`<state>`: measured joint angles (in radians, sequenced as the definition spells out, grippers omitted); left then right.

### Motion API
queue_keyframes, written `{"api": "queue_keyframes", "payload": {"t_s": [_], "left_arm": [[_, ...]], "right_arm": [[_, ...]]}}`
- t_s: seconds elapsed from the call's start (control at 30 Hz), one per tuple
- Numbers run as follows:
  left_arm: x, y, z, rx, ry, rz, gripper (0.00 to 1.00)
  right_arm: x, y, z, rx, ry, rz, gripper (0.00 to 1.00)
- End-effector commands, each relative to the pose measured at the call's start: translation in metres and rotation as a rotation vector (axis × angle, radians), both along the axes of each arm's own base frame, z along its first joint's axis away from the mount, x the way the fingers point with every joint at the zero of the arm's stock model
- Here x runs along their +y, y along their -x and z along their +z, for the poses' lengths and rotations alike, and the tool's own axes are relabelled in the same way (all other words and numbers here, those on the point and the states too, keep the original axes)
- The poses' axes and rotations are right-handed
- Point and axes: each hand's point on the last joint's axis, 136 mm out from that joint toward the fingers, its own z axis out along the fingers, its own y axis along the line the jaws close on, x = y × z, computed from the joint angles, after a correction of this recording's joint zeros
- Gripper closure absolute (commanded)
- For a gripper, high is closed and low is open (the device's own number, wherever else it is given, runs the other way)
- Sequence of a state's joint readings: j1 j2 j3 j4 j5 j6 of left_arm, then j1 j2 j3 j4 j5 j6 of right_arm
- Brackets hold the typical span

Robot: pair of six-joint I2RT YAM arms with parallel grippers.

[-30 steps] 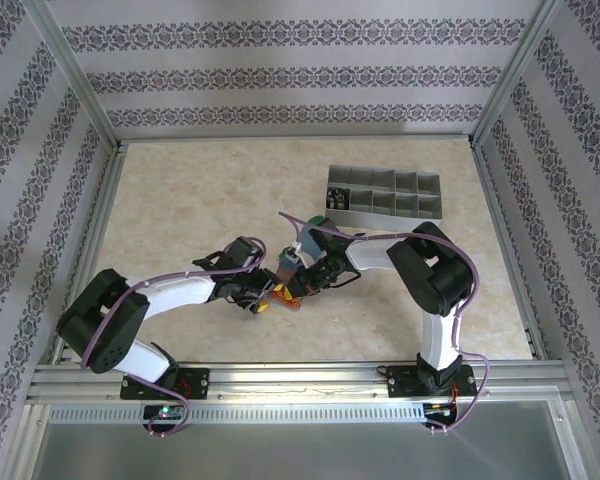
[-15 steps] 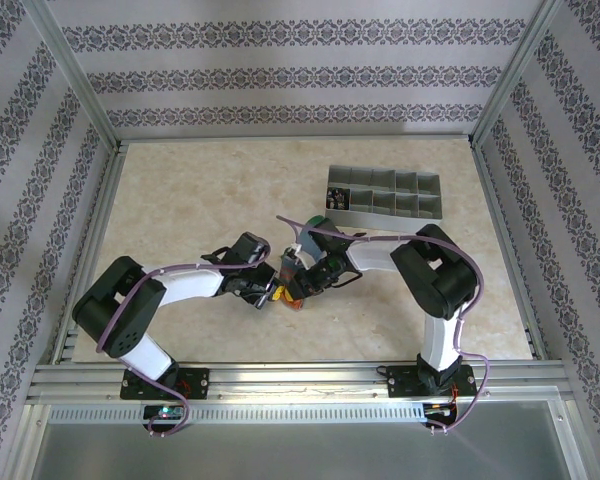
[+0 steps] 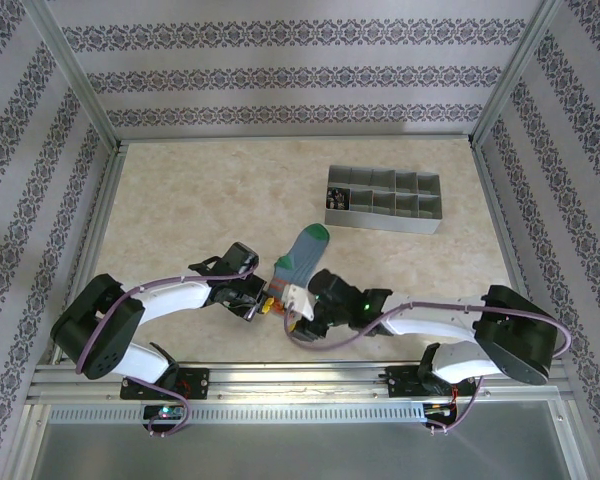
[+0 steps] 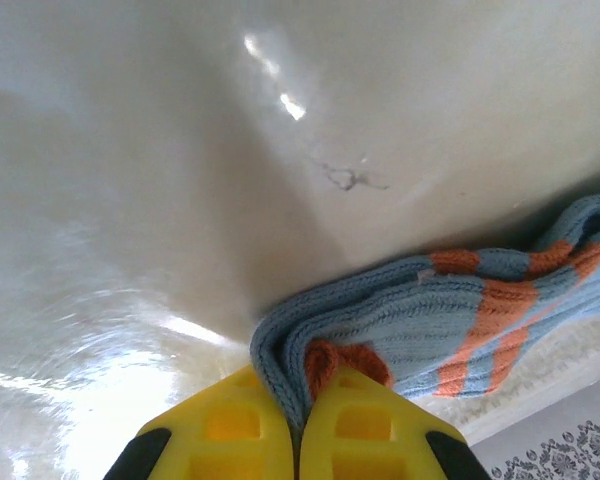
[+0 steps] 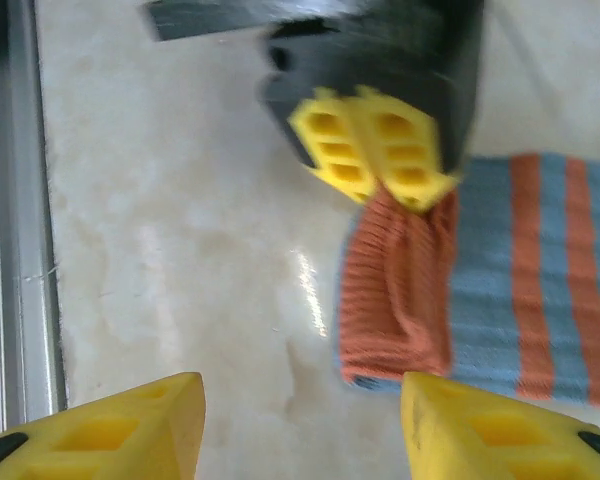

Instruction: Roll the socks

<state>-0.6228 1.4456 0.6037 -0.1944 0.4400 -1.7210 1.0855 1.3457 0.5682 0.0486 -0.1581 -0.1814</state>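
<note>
One blue-teal sock [image 3: 302,255] with orange bands lies stretched on the marble table, its green end pointing toward the back. My left gripper [image 3: 265,302] is shut on the sock's near end. In the left wrist view the yellow fingers [image 4: 245,425] pinch a folded blue edge [image 4: 400,320] with orange showing inside. My right gripper [image 3: 298,318] hovers just in front of that end, open and holding nothing. From the right wrist, the left gripper [image 5: 380,150] clamps the bunched orange cuff [image 5: 395,290], and my own right gripper [image 5: 300,430] stands wide apart over bare table.
A grey compartment tray [image 3: 380,222] sits at the back right, with a small dark item in its left cell. The aluminium frame rail [image 5: 15,200] runs along the near edge, close to the right gripper.
The right arm has swung back toward the near edge and opened, letting go of the sock. The left gripper has shut on the cuff end. The sock now lies stretched out.
</note>
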Motion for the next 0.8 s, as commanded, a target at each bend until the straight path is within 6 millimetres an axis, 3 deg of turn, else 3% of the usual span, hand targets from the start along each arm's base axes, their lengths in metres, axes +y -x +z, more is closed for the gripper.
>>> {"api": "queue_keyframes", "payload": {"t_s": [0.0, 0.23, 0.43, 0.6, 0.7, 0.77], "left_arm": [[0.027, 0.031, -0.022, 0.144, -0.138, 0.029, 1.00], [0.027, 0.028, -0.020, 0.142, -0.135, 0.024, 1.00], [0.026, 0.026, -0.016, 0.131, -0.124, 0.021, 1.00], [0.030, 0.026, -0.013, 0.122, -0.114, 0.034, 1.00], [0.029, 0.023, -0.010, 0.103, -0.086, 0.048, 1.00], [0.029, 0.017, -0.005, 0.074, -0.064, 0.060, 0.85]], "right_arm": [[-0.001, -0.025, 0.002, -0.292, 0.109, -0.025, 0.46], [0.032, -0.025, -0.011, -0.449, 0.222, 0.088, 0.48], [0.029, -0.049, -0.036, -0.492, 0.331, 0.014, 0.56], [0.016, -0.053, -0.057, -0.387, 0.377, -0.027, 0.77], [0.010, -0.046, -0.065, -0.295, 0.376, -0.019, 0.97], [0.009, -0.036, -0.067, -0.205, 0.346, -0.001, 1.00]]}}
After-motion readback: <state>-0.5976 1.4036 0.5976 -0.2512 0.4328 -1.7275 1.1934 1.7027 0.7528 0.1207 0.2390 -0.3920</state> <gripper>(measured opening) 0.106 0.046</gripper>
